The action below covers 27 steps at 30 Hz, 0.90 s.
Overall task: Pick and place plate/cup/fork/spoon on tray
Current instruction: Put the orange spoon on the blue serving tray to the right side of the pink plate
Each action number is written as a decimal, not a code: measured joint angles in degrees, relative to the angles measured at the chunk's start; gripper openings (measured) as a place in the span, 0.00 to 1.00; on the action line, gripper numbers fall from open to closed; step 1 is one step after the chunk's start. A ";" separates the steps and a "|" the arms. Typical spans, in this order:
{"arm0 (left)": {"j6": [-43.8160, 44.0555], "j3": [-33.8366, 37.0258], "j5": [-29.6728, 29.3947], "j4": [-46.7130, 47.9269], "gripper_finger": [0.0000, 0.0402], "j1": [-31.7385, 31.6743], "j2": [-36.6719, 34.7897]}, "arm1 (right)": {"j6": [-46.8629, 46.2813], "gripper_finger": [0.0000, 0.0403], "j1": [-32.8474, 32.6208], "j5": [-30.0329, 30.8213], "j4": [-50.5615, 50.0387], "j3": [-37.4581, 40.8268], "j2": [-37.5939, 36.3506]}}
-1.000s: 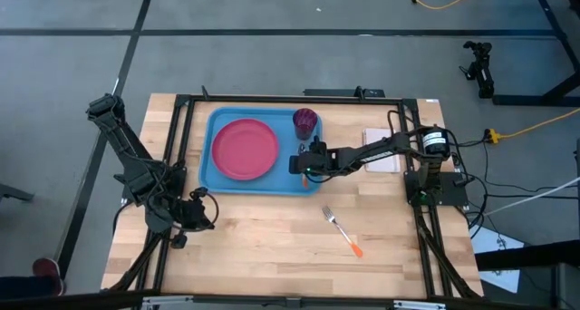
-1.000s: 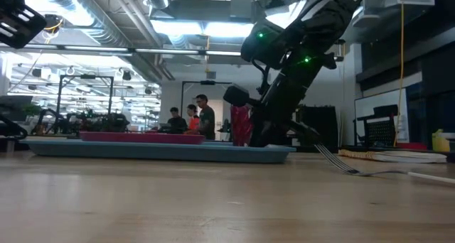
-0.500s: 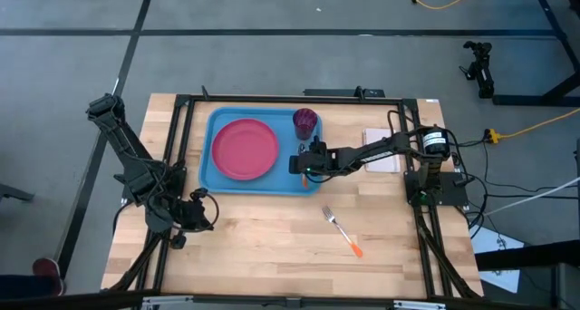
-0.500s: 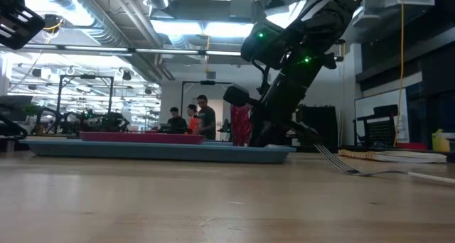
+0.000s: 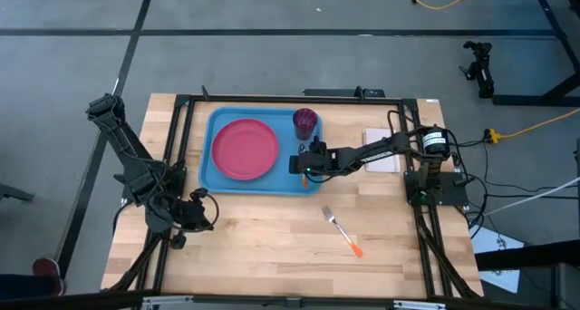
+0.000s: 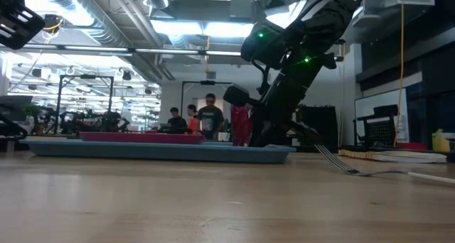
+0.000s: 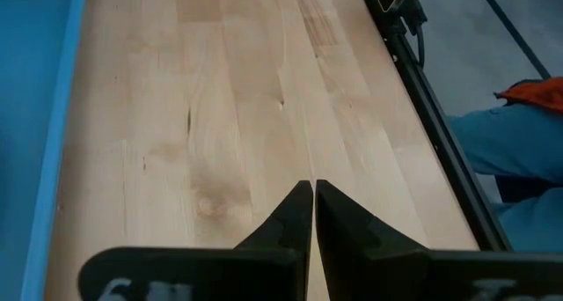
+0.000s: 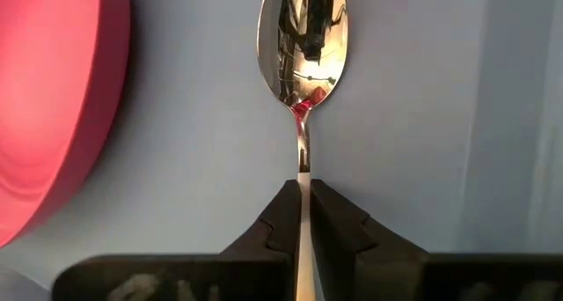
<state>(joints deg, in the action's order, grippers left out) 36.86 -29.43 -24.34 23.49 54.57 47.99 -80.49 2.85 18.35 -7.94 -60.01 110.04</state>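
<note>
The light-blue tray [image 5: 217,176] lies at the table's far middle. The pink-red plate [image 5: 245,149] lies flat in the tray's left part, and the maroon cup [image 5: 305,122] stands in its far right corner. My right gripper [image 5: 299,162] is low over the tray's right part, shut on the spoon [image 8: 303,41], whose bowl points toward the tray's far side. The fork [image 5: 342,230] lies flat on the bare wood at the near right. My left gripper [image 7: 312,195] is shut and empty, raised over the table near its left front. My right gripper pinches the spoon's slim handle [image 8: 303,160] between its two fingers, just behind the neck of the bowl. The fingers come slanting down from the table's right side and lie along the handle. The bowl faces up over the tray floor [image 8: 413,116]; whether it touches the floor I cannot tell.
A white rectangular pad [image 5: 381,152] lies under my right arm, right of the tray. A black frame [image 5: 290,97] runs round the table's edges. Bare wood [image 5: 272,237] stretches across the near half. People stand in the room beyond the table [image 6: 206,119].
</note>
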 joint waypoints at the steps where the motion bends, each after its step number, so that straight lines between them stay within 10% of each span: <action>1: 0.00 0.00 0.00 0.00 0.03 0.00 0.00 | 0.01 0.06 0.00 0.00 0.00 0.00 0.00; 27: 0.01 0.00 -0.02 -0.02 0.03 0.00 0.00 | -0.04 0.06 -0.02 0.01 0.52 0.02 0.00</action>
<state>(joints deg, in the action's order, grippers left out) 36.88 -29.43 -24.36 23.46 54.57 47.99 -80.53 2.83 18.36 -7.42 -59.99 110.04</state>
